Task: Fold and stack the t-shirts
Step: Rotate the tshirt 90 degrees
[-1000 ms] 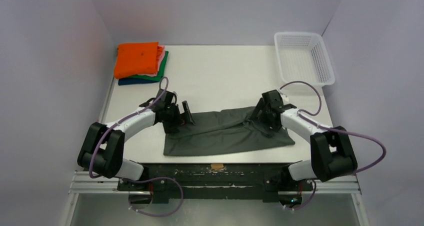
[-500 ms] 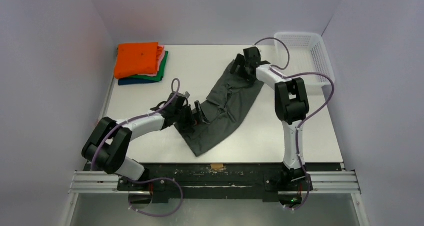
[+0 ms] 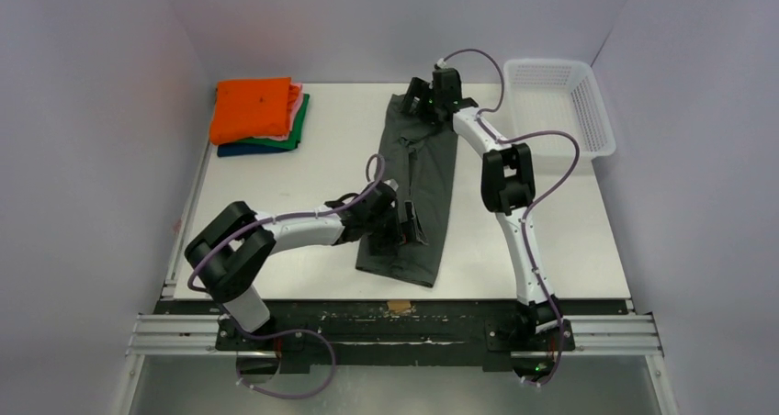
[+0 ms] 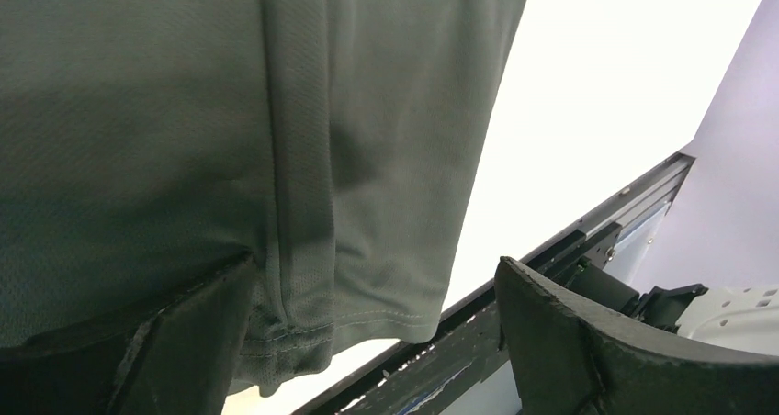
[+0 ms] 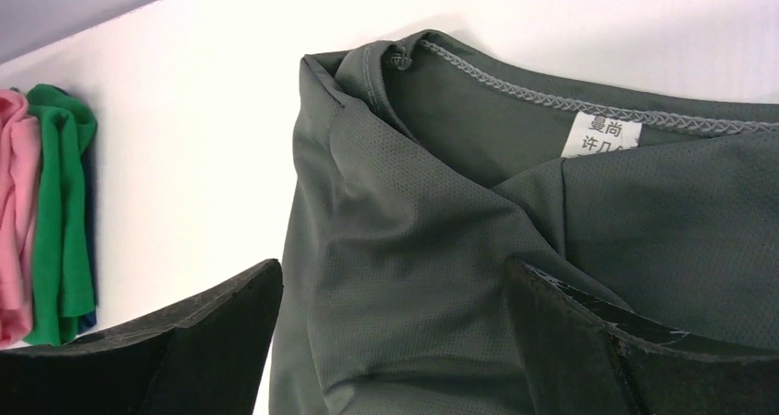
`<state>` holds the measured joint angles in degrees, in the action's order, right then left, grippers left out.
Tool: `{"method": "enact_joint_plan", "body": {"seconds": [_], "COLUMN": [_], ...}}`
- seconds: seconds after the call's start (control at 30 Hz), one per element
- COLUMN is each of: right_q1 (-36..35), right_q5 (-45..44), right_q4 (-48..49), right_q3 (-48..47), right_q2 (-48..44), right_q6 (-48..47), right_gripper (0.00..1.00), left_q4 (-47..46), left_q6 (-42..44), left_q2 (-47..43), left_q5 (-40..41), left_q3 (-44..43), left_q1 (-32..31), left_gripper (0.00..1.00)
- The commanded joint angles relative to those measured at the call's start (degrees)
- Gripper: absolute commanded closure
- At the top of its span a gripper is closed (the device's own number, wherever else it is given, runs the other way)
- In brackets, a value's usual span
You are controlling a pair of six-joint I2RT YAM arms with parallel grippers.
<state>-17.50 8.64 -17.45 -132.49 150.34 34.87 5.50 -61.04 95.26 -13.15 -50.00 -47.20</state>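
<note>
Change since half a second ago is confined to the middle of the table [image 3: 579,231]. At the far left corner the stack of folded t-shirts [image 3: 266,132] is unmoved, with the orange t-shirt [image 3: 251,106] uppermost. The charcoal-grey t-shirt [image 3: 424,181], then slanted from near left to far right, is now laid almost straight from near to far as a narrow strip. The left gripper [image 3: 406,229] has been carried rightward with the hem end, and the right gripper [image 3: 418,101] leftward with the collar end. The white mesh basket [image 3: 560,103] at the far right corner is unchanged.

Details hidden from above are supplied by the wrist cameras. In the left wrist view the stitched hem [image 4: 367,319] and a lengthwise fold are seen, with the table's near edge and the metal rail [image 4: 570,250] beyond. In the right wrist view the collar [image 5: 514,84] and its white printed label [image 5: 602,137] are seen, and at the left the edges of the pink t-shirt [image 5: 14,222] and the green t-shirt [image 5: 60,222].

The left arm is stretched low to the right. Its fingers are spread, with cloth lying between them and nothing pinched. The right arm is reached to the table's far side, bent at the elbow, and its fingers are likewise parted over the collar end.
</note>
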Motion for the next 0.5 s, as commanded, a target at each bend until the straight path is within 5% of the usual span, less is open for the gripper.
{"method": "enact_joint_plan", "body": {"seconds": [0.0,0.27,0.47], "right_q1": [-1.3,-1.3,-1.5], "right_q5": [3.8,2.9,-4.0], "right_q4": [-0.2,-4.1,-2.6], "right_q3": [-0.7,1.9,28.5], "right_q2": [1.6,-14.5,-37.7], "right_q6": [0.2,-5.8,-6.7], "right_gripper": [0.11,0.07,0.08], "left_q4": [9.4,15.4,23.7], "left_q6": [-1.6,2.8,6.3], "left_q2": [3.1,-6.2,-19.6], "left_q5": [3.7,11.5,20.3], "left_q3": [-0.9,-4.9,-2.0], "left_q1": [-4.6,-6.6,-6.4], "left_gripper": [0.0,0.0,0.0]}}
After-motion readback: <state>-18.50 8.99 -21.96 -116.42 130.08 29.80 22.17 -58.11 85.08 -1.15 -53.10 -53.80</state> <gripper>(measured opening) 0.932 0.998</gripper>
